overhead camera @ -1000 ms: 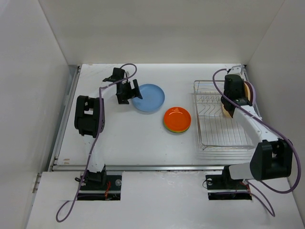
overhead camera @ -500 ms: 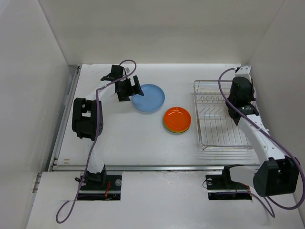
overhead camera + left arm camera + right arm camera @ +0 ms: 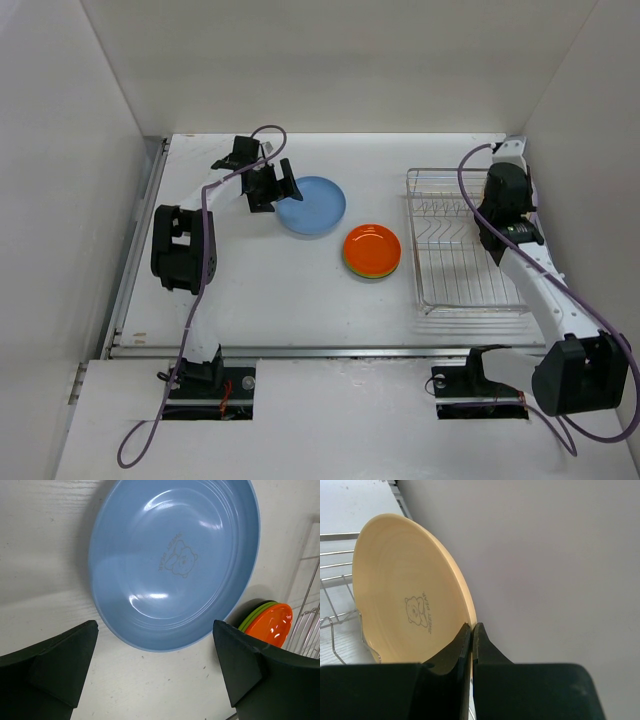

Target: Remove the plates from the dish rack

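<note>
My left gripper is open and empty, its jaws spread wide just beside the near rim of the light blue plate, which lies flat on the table. An orange plate is stacked on a lime green plate to its right. My right gripper is shut on the rim of the tan plate and holds it on edge over the dish rack, close to the right wall. In the top view the right wrist hides the tan plate. No other plates show in the rack.
The white right wall is right next to the tan plate. The rack's wire bars lie below and left of it. The white back wall and left wall close in the table.
The right wrist has turned and shifted over the rack's far right side; the tan plate, visible in the top view before, is now hidden under it. The left gripper shifted slightly back and left.
</note>
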### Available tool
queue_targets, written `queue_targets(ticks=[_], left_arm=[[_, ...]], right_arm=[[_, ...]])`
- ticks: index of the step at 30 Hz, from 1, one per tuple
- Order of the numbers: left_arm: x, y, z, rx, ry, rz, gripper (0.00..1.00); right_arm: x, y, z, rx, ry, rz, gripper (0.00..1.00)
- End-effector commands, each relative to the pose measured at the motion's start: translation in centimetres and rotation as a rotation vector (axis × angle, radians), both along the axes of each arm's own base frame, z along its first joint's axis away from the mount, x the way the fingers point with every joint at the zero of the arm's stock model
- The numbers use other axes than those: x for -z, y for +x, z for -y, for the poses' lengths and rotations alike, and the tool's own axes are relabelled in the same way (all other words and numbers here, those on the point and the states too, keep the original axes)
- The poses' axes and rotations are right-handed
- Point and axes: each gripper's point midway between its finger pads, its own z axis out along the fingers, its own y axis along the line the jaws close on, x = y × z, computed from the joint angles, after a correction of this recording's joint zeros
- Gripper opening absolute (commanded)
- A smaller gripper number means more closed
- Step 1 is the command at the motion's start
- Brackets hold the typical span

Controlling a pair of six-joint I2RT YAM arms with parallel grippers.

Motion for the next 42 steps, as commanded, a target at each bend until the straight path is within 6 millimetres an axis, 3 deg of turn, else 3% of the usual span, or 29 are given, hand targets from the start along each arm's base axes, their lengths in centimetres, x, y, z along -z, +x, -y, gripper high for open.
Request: queue_targets(ticks=[1, 6, 12, 22, 36, 42], left_arm=[[-3.4, 0.4, 0.4, 0.016, -0.027, 0.083, 0.99], [-3.4, 0.4, 0.4, 0.016, -0.027, 0.083, 0.99], [-3.4, 0.4, 0.4, 0.016, -0.027, 0.083, 0.99], [-3.0, 0.4, 0.4, 0.016, -0.026, 0.074, 0.99], [-2.6, 0.4, 0.5, 0.029, -0.027, 0.068, 0.99], [-3.9, 0.1, 2.0, 0.108, -0.109, 0.105, 0.99]], right_arm=[[-2.0, 0.9, -0.5, -0.031, 0.047, 0.096, 0.00], [-1.0, 1.5, -2.1, -0.111, 0.068, 0.056, 0.00], [-2.7, 1.2, -3.0, -0.135, 0.071, 0.116, 0.00], [-4.0, -0.4, -1.2, 0.005, -0.007, 0.160, 0.00], [-5.7, -1.4, -0.9, 0.014, -0.005, 0.223, 0.00], [-5.7, -0.7, -2.8, -0.117, 0.094, 0.246, 0.00]])
